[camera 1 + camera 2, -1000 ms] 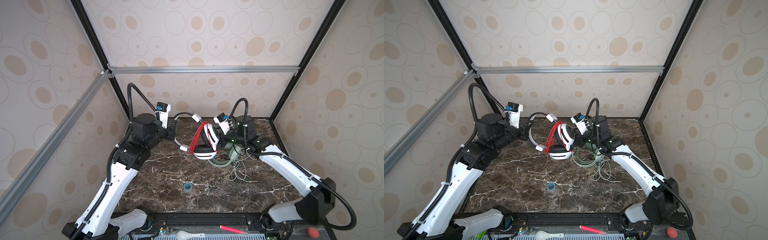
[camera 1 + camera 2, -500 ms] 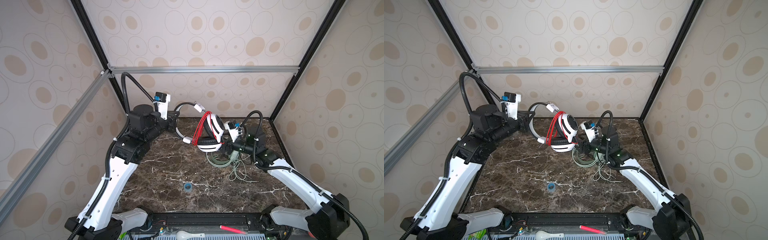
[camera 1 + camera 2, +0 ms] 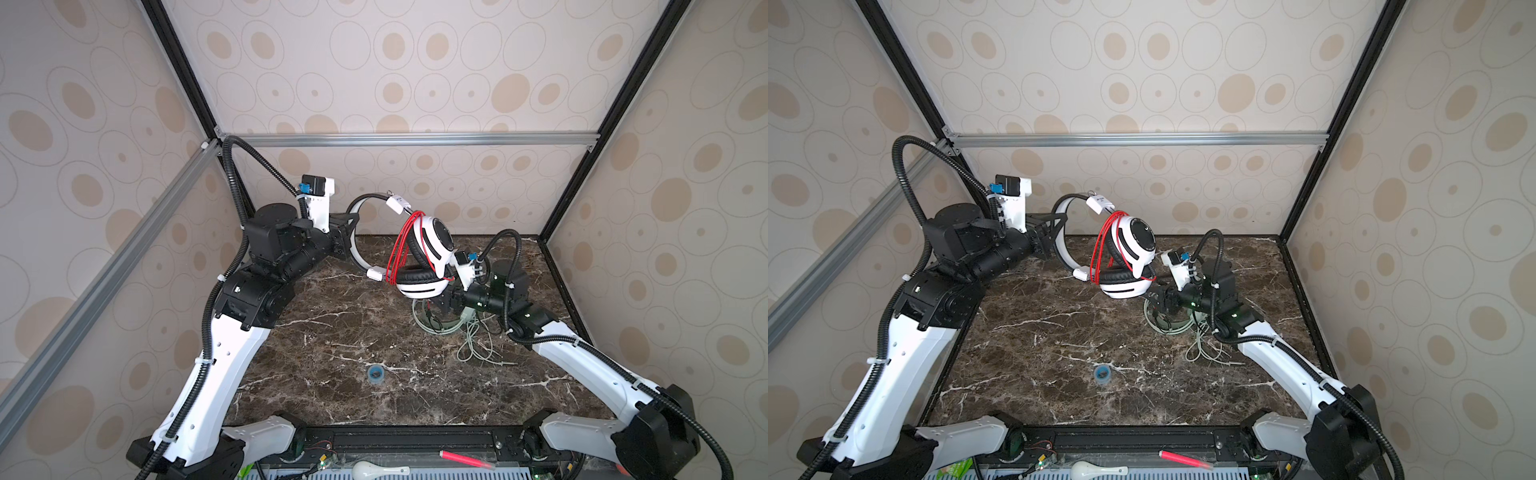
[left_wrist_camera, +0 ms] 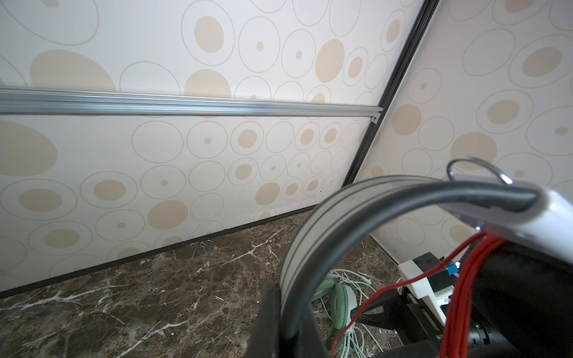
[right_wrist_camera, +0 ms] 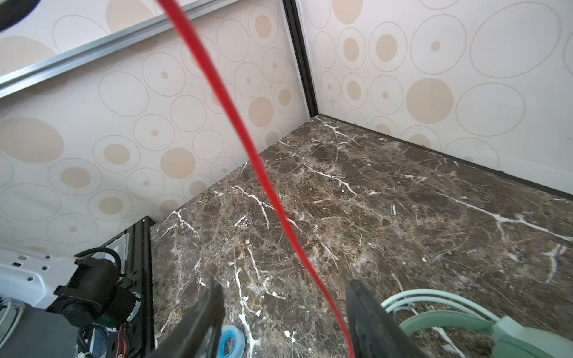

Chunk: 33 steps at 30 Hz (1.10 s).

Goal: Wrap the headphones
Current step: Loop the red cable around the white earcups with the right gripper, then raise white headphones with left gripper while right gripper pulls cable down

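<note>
Left gripper [image 3: 348,235] is clamping the headband of the white-and-black headphones [image 3: 434,245] and holding the pair up off the table [image 3: 324,332], well out from the back wall. The band is arching toward 9 o'clock and the cups are hanging at 3 o'clock, so the long axis is running roughly 9-to-3 in both top views. Red cord [image 3: 400,245] is lying in several loops over the band by the cups. Judging by that, wrapping is well along and only the tail is left.

Right gripper [image 5: 285,286] is sitting low, at about 4 o'clock of the lower cup, with its jaws standing apart. In the right wrist view the cord is running up between the two fingers, with nothing clamped as far as I can tell. Key relation: the cord is leading from the pincer up toward 11 o'clock to the cups, and the right arm is by far the nearer to the tail. The tail end itself is hidden.

Mint-green headphones [image 3: 420,321] are lying on the table directly beneath the right gripper, their pale cord [image 3: 473,345] sprawling loose toward 6 o'clock. That is looking like a snag risk for any low sweep. Open room is lying at 7–8 o'clock over bare marble, bar a small blue roll [image 3: 375,372] mid-table. 12 o'clock is open too, with bare marble before the wall.
</note>
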Available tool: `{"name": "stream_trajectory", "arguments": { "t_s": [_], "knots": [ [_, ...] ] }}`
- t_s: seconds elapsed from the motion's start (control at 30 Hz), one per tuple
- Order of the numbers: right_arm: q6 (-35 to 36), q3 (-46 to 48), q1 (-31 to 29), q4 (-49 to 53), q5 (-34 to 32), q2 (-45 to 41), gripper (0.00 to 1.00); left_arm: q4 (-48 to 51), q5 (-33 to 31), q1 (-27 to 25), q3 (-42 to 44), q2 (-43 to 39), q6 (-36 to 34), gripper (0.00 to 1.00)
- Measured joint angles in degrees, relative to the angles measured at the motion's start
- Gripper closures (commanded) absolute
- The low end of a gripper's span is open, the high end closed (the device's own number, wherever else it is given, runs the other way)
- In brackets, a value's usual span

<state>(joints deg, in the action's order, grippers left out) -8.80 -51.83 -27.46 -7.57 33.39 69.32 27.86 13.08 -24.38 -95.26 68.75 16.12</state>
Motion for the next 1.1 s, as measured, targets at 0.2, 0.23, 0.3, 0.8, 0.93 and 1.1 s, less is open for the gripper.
{"name": "stream_trajectory", "arguments": {
  "t_s": [0.2, 0.23, 0.3, 0.8, 0.93, 1.1],
  "knots": [
    [0.15, 2.51, 0.00, -0.11, 0.98, 0.00, 0.36, -0.13, 0.09, 0.00, -1.68, 0.02, 0.50, 1.00],
    [0.22, 3.10, 0.00, -0.04, 1.01, 0.00, 0.35, -0.31, 0.11, 0.00, -1.73, 0.00, 0.61, 1.00],
    [0.28, 4.20, 0.00, 0.15, 1.07, 0.02, 0.36, -0.39, 0.13, 0.00, -1.73, -0.02, 0.81, 1.00],
    [-1.36, 10.34, 0.00, -5.35, -1.51, 5.95, 0.40, -1.16, 0.13, 0.00, -1.55, -0.09, 1.31, 1.00],
    [-2.47, 10.43, 0.00, -7.78, -1.73, 7.93, 0.40, -1.20, 0.15, 0.00, -1.46, -0.09, 1.53, 1.00],
    [-4.07, 10.40, 0.00, -9.75, -1.70, 10.34, 0.42, -1.22, 0.15, 0.00, -1.40, -0.09, 1.79, 1.00]
  ]
}}
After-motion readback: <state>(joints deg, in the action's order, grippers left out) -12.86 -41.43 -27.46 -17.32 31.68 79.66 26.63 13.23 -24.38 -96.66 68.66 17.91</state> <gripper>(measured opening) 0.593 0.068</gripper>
